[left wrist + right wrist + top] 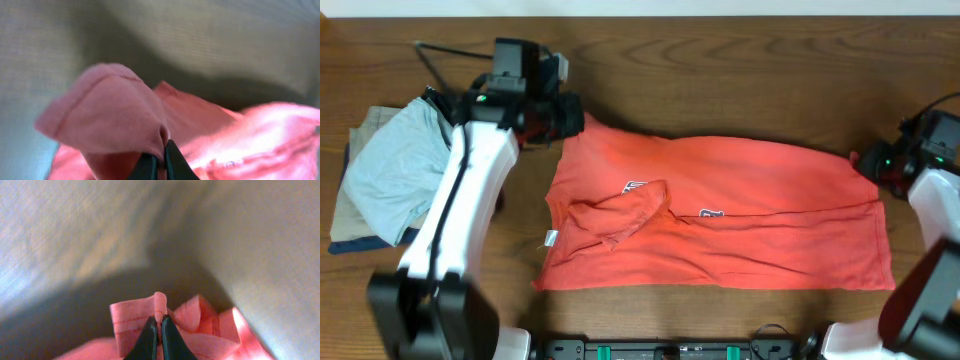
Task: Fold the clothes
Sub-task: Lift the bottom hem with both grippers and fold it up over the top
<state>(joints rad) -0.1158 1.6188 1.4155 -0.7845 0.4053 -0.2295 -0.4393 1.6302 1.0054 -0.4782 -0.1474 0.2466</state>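
Observation:
The coral-red T-shirt (720, 215) lies spread lengthwise across the wooden table, with bits of its dark-and-white lettering showing near the collar and a sleeve flap folded over there. My left gripper (570, 120) is shut on the shirt's far-left corner; in the left wrist view the fingers (161, 159) pinch a raised fold of the red cloth (110, 110). My right gripper (868, 160) is shut on the far-right corner; in the right wrist view its fingers (160, 327) pinch a stitched hem (132, 317).
A stack of folded garments lies at the left edge, a light grey one (395, 170) on top of tan and navy ones (350, 235). The arm bases (670, 350) stand along the near edge.

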